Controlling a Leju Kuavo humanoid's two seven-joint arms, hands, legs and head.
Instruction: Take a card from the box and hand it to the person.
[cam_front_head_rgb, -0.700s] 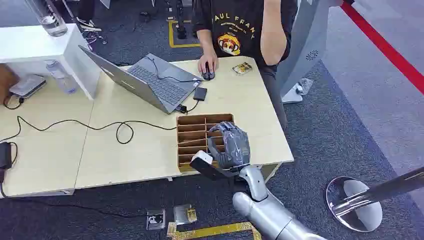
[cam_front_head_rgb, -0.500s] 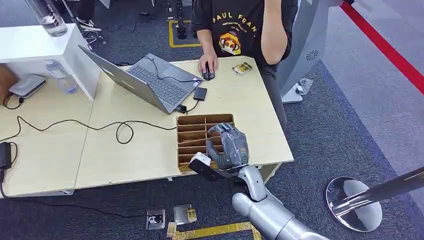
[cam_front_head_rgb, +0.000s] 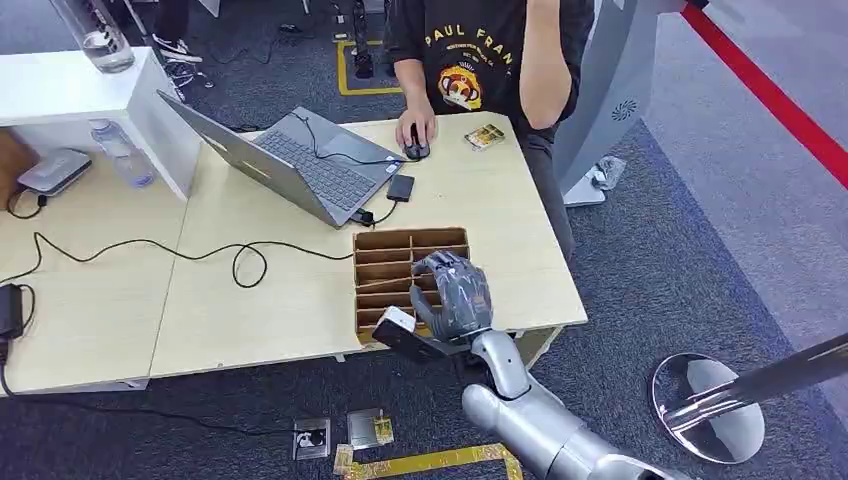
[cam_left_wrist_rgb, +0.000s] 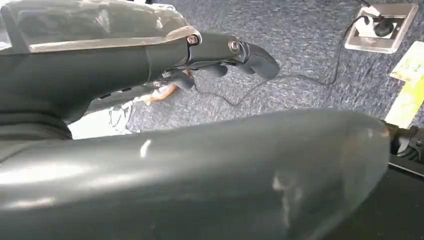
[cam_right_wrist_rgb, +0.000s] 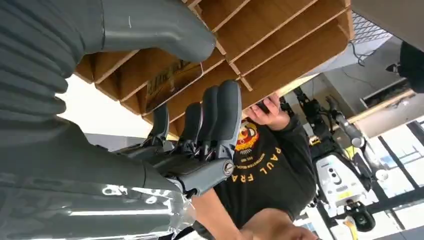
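A brown wooden box (cam_front_head_rgb: 384, 262) with several slots stands near the table's front edge. My right hand (cam_front_head_rgb: 453, 293) hovers over its near right part, fingers apart and bent down toward the slots, holding nothing. In the right wrist view a card (cam_right_wrist_rgb: 172, 82) with dark and yellow print lies in one slot of the box (cam_right_wrist_rgb: 280, 45), between the thumb (cam_right_wrist_rgb: 165, 27) and the fingers (cam_right_wrist_rgb: 220, 115), which do not touch it. A person (cam_front_head_rgb: 490, 50) stands at the table's far side. My left hand (cam_left_wrist_rgb: 220, 50) hangs above the carpet, fingers stretched out and holding nothing.
An open laptop (cam_front_head_rgb: 290, 165) with cables lies behind the box; the person's hand rests on a mouse (cam_front_head_rgb: 415, 148). A small yellow packet (cam_front_head_rgb: 485, 136) sits at the far right of the table (cam_front_head_rgb: 280, 300). A stanchion base (cam_front_head_rgb: 710, 405) stands on the floor at right.
My right hand has drifted slightly left and toward the table's front edge over the box, and the fingers have bent down a little. The person has stayed put.
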